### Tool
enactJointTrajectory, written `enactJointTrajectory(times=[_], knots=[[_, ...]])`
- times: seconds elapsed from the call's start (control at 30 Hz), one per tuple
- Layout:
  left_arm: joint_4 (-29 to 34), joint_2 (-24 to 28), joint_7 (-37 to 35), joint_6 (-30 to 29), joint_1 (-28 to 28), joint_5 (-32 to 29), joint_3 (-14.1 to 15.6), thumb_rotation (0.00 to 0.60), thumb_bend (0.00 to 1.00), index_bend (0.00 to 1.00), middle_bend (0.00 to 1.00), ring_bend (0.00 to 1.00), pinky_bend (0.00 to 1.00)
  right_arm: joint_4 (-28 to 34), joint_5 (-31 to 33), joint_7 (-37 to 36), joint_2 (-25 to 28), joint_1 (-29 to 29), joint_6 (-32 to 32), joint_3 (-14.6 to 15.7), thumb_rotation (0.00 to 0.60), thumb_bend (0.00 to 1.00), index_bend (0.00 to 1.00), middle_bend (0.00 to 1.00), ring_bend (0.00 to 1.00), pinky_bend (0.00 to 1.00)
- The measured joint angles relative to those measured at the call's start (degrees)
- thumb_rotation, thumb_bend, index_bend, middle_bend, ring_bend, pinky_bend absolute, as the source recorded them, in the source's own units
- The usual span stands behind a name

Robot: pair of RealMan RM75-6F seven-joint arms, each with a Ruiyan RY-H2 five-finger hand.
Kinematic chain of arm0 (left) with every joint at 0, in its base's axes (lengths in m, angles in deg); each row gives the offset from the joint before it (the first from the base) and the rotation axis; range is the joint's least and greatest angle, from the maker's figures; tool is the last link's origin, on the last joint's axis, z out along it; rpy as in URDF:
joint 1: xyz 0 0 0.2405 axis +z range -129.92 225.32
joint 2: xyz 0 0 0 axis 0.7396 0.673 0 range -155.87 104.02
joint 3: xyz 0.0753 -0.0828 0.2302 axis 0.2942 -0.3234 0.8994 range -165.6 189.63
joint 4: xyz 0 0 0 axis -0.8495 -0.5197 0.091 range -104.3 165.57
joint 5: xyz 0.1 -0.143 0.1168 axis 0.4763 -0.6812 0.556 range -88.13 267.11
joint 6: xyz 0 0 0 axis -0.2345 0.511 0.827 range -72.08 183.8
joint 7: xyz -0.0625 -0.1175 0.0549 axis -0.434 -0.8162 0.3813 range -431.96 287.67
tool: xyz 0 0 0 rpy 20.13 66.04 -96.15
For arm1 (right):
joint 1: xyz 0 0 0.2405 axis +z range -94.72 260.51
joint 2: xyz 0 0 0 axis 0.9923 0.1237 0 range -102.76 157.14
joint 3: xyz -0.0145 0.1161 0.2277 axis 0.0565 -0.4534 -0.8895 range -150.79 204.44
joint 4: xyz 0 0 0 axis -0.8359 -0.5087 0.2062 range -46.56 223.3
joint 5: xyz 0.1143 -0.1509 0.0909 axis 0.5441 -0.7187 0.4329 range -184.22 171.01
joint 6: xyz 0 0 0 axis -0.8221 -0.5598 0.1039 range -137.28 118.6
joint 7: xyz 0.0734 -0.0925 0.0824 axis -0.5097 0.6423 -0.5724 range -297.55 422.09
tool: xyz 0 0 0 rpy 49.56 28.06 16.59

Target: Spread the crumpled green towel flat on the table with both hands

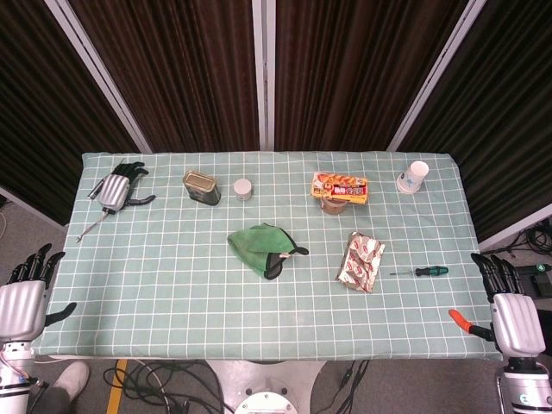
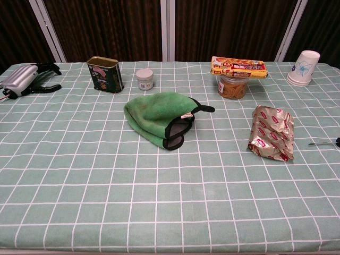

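Observation:
The crumpled green towel (image 1: 263, 247) (image 2: 159, 118), edged in black, lies bunched near the middle of the checked table (image 1: 172, 285). Part of it is folded over, showing a dark underside at its front right. My left hand (image 1: 26, 297) hangs beyond the table's front left corner, fingers apart and holding nothing. At the front right corner my right hand (image 1: 513, 315) is held the same way, empty, with an orange-tipped piece by its thumb. Both hands are far from the towel. The chest view shows neither hand.
A spare robot hand (image 1: 116, 187) (image 2: 21, 79) lies at the back left. Along the back stand a green tin (image 1: 201, 186) (image 2: 105, 75), a small white jar (image 1: 243, 188), a snack box on a jar (image 1: 340, 186) and a paper cup (image 1: 414, 176). A foil packet (image 1: 360, 261) and screwdriver (image 1: 421, 272) lie right of the towel.

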Motion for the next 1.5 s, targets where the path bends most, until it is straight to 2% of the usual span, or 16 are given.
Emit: enactJointTrajectory(times=[0.5, 0.67, 0.77, 0.87, 1.07, 1.2, 1.5], knots=[[1.3, 0.5, 0.8, 0.6, -0.4, 0.6, 0.1, 0.6, 0.06, 0.23, 0.18, 0.16, 0.23, -0.7, -1.3, -1.1, 0.3, 0.5, 0.2, -0.1, 0.6, 0.06, 0.08, 0.09, 0.0, 0.0], [1.8, 0.9, 0.3, 0.4, -0.4, 1.3, 0.3, 0.6, 0.06, 0.22, 0.18, 0.16, 0.23, -1.0, -2.5, -1.4, 0.2, 3.7, 3.1, -1.1, 0.6, 0.06, 0.2, 0.13, 0.0, 0.0], [2.3, 1.1, 0.0, 0.3, -0.2, 1.4, 0.4, 0.6, 0.06, 0.23, 0.18, 0.16, 0.23, -1.3, -3.1, -1.0, -0.2, 6.8, 6.5, -2.1, 0.6, 0.06, 0.29, 0.17, 0.01, 0.0], [2.6, 1.2, 0.2, 0.0, 0.1, 1.3, 0.6, 0.6, 0.06, 0.23, 0.18, 0.16, 0.23, -1.9, -3.1, -0.1, -1.3, 10.8, 11.3, -3.3, 0.6, 0.06, 0.34, 0.18, 0.02, 0.0], [3.5, 1.9, -0.2, -0.2, 0.8, 1.2, 1.1, 0.6, 0.06, 0.23, 0.18, 0.16, 0.23, -5.7, -0.8, 2.7, -6.8, 20.4, 23.5, -6.0, 0.6, 0.06, 0.36, 0.18, 0.01, 0.0], [4.1, 2.6, -1.1, 0.4, 0.8, 0.7, 1.1, 0.6, 0.06, 0.23, 0.18, 0.16, 0.23, -11.7, 1.6, 4.5, -13.6, 27.4, 30.2, -7.6, 0.6, 0.05, 0.36, 0.18, 0.01, 0.0], [5.1, 3.6, -2.3, 1.3, 0.7, 0.3, 1.2, 0.6, 0.06, 0.23, 0.18, 0.16, 0.23, -27.2, 3.5, 6.0, -27.0, 36.3, 36.3, -9.1, 0.6, 0.05, 0.36, 0.18, 0.01, 0.0]])
